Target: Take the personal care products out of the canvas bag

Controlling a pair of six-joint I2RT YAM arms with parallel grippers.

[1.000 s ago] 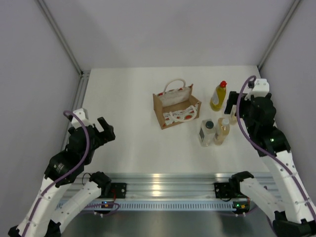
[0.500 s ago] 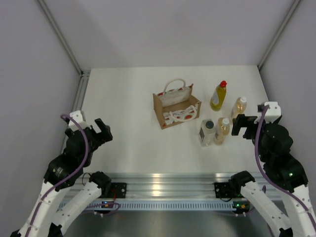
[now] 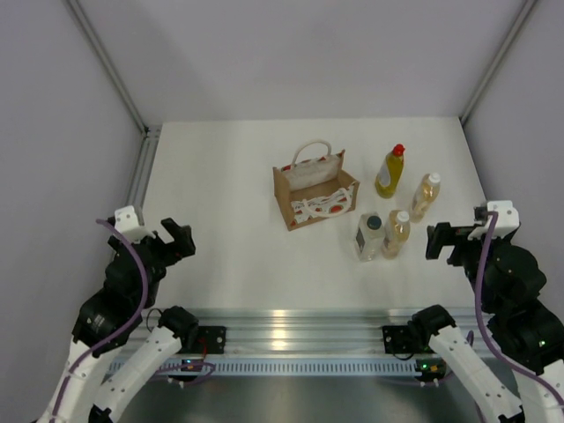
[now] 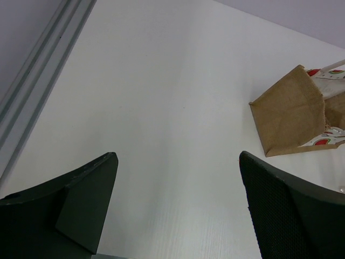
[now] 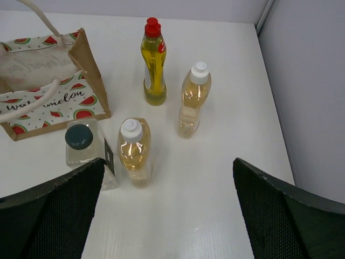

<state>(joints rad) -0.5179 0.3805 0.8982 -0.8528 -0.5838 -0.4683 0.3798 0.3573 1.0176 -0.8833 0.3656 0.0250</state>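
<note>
I am watching the canvas bag (image 3: 315, 189) standing mid-table, apparently emptied. All four products are standing just right of it: the yellow bottle (image 3: 390, 172), far amber bottle (image 3: 426, 195), near amber bottle (image 3: 397, 233) and clear bottle (image 3: 369, 236). I am judging nothing is left to do. The left gripper (image 4: 178, 205) and right gripper (image 5: 167, 216) are hanging spread wide, holding nothing. Grey walls (image 3: 264, 53) are enclosing the white table (image 3: 220, 176).

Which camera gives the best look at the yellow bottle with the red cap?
The right wrist view: the yellow bottle stands close and whole, upright beside the canvas bag, red cap and label clear. The top external view shows it small, from above. The left wrist view misses it, catching only the bag.
</note>
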